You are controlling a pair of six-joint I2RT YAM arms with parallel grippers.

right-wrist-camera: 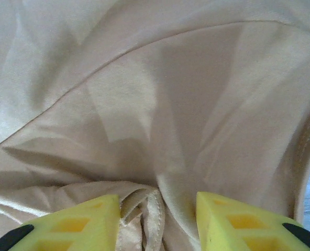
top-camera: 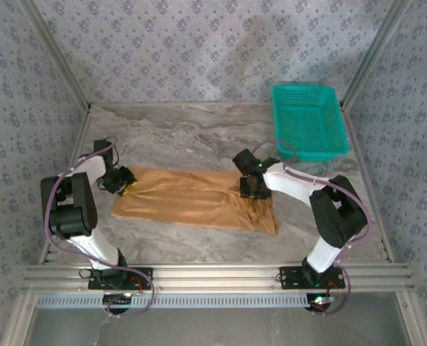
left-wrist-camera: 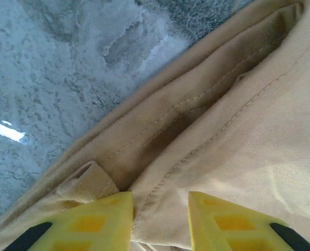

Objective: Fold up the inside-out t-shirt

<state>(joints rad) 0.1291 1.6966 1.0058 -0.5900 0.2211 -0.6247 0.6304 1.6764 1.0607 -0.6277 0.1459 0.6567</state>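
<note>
1. The inside-out t-shirt [top-camera: 199,200] lies as a long flat band across the middle of the frame on the bench [top-camera: 199,130], its stitched seams showing. I judge it folded lengthwise, with the crosswise folds left to do
2. The right pincer [right-wrist-camera: 157,222] sits on the band right of centre and stands part open over a gathered tuck of cloth, with puckers running into it
3. The left pincer [left-wrist-camera: 160,222] sits at the band's upper-left end with hem between its fingers; nipped or loose, I cannot tell
4. Sleeves, collar and labels are hard to make out, and the lower layers are hidden
5. A teal basket [top-camera: 307,119] stands at upper right, well apart
</note>
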